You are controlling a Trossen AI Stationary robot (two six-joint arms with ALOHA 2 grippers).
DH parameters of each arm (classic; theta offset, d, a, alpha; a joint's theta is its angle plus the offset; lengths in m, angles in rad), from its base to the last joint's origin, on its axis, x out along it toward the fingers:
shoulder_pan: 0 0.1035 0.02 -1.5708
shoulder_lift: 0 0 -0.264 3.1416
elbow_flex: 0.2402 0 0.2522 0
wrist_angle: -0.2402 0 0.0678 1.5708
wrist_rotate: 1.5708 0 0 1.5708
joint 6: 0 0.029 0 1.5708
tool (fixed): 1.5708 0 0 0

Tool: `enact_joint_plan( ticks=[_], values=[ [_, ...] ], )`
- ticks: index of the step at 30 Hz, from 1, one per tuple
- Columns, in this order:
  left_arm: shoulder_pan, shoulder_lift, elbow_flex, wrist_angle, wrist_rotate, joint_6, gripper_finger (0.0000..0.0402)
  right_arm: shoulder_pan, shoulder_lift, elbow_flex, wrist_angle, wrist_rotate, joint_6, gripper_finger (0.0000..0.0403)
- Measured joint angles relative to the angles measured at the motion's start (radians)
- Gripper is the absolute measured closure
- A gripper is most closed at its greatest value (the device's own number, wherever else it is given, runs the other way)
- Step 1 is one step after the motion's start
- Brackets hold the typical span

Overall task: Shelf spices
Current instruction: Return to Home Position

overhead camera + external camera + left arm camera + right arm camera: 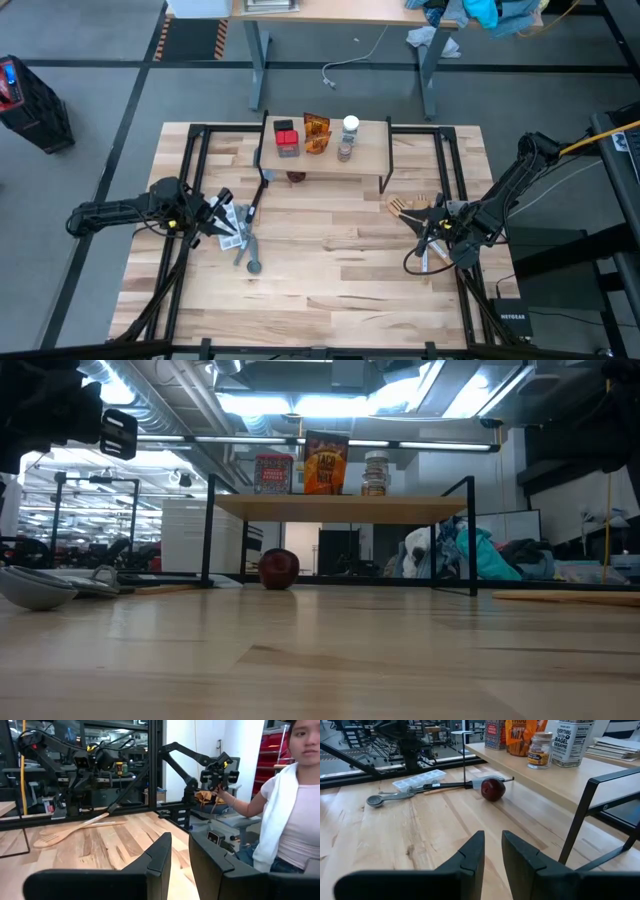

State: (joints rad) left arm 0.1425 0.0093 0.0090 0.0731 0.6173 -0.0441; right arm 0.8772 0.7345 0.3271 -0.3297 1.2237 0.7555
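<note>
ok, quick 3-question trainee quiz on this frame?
1. True or false: the apple sits on top of the shelf.
2. Which lies nearest the right end effector: A ice tray, B wooden spatula, C scoop?
3. Fill in: the white-capped jar stands toward the shelf's ____ arm side.
Key: 1 false, it lies on the table; 2 B; 3 right.
</note>
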Motion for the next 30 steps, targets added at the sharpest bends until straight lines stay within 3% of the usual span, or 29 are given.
enact_joint_plan(
  ticks=[17, 30],
  values=[
    [0.000, 0.000, 0.000, -0.018, -0.331, -0.027, 0.0341, 0.000, 0.000, 0.000, 0.018, 0.000, -0.010, 0.0331],
    [0.000, 0.000, 0.000, -0.032, -0.441, -0.025, 0.0341, 0.000, -0.002, 0.000, 0.043, 0.026, -0.035, 0.0331]
  ],
)
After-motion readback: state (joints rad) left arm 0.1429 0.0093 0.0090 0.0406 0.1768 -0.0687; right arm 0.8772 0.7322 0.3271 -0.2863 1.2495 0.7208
